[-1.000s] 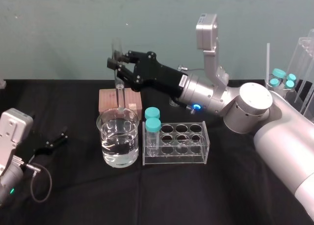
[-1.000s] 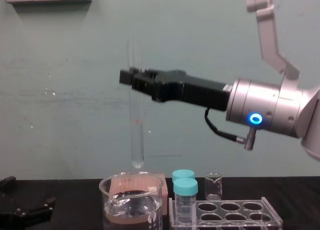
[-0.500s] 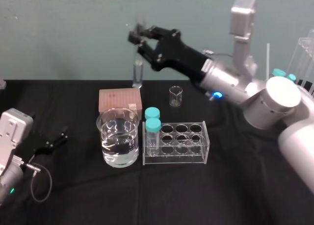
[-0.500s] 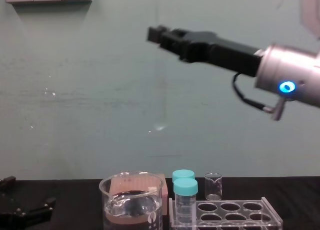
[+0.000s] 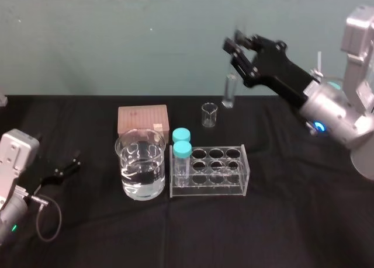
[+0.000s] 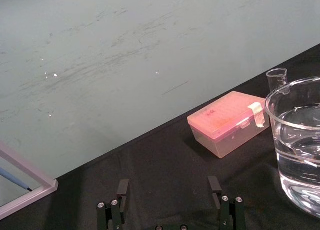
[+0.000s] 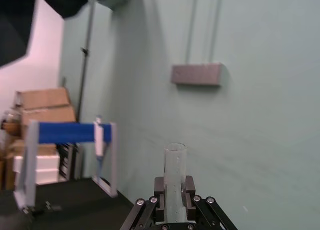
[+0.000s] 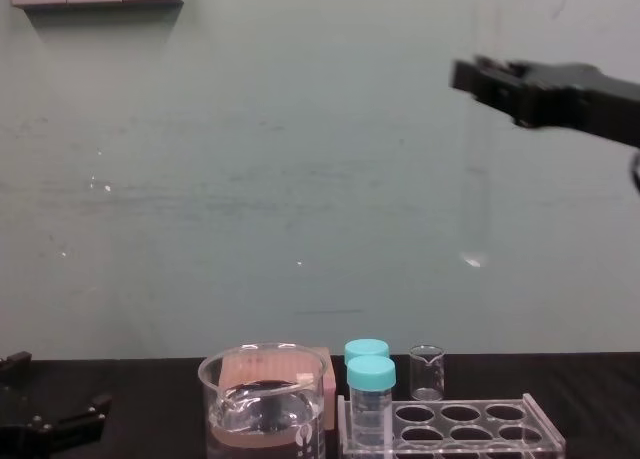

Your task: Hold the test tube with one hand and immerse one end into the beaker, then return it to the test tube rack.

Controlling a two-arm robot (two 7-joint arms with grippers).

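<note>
As it hangs high, right gripper (image 5: 236, 45) clamped around test tube (image 5: 229, 91)

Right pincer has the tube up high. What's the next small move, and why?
Probably lower the right pincer, keeping the test tube upright, toward an open hole on the test tube rack's right side. The tube hangs well above the rack, and teal-capped vials fill two left holes. The left pincer sits idle at the left of the table.

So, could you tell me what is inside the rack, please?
In the rack, two teal-capped vials stand at the left end; other holes look empty. Vial contents cannot be told.
</note>
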